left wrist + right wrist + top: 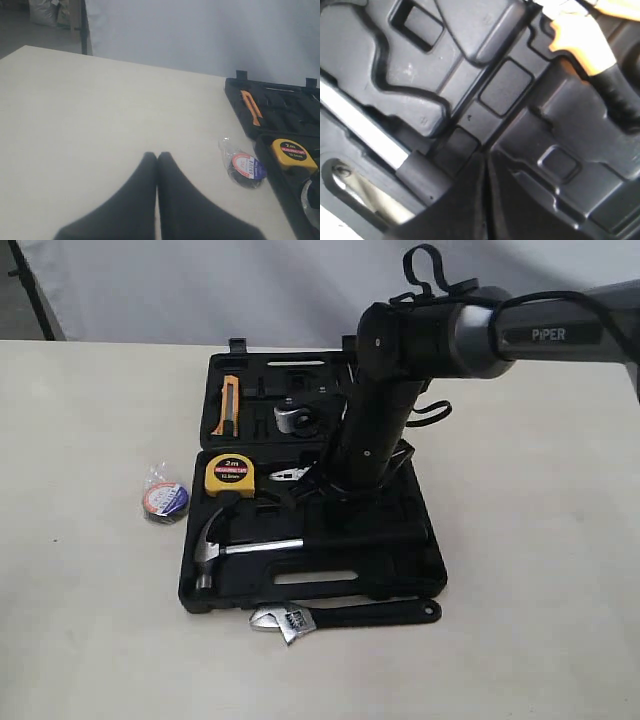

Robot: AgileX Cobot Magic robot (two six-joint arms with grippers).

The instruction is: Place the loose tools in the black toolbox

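Cream table [80,640], bearing the items below. Tape roll [165,502], small, dark, in clear wrap, flat on the table just left of the case and outside it. In the left wrist view the roll [245,169] lies well apart from the left gripper [157,159], on the case's side of it. That gripper's fingers [135,200] are pressed together with nothing between them, above bare tabletop. Black toolbox [400,570], moulded, lying open in two halves, far and near. Far half: an orange-handled tool [228,405] at its left. Near half: yellow tape measure [230,475] at the far left corner. Claw hammer [225,545], steel head to the left, seated in its recess along the near half. Adjustable wrench [340,617], silver jaw left, black handle right, on the table just beside the case's near edge, outside it. Right gripper [486,167]: fingers [520,210] closed on nothing, low over the near half, the hammer's black grip [422,177] just beside them.
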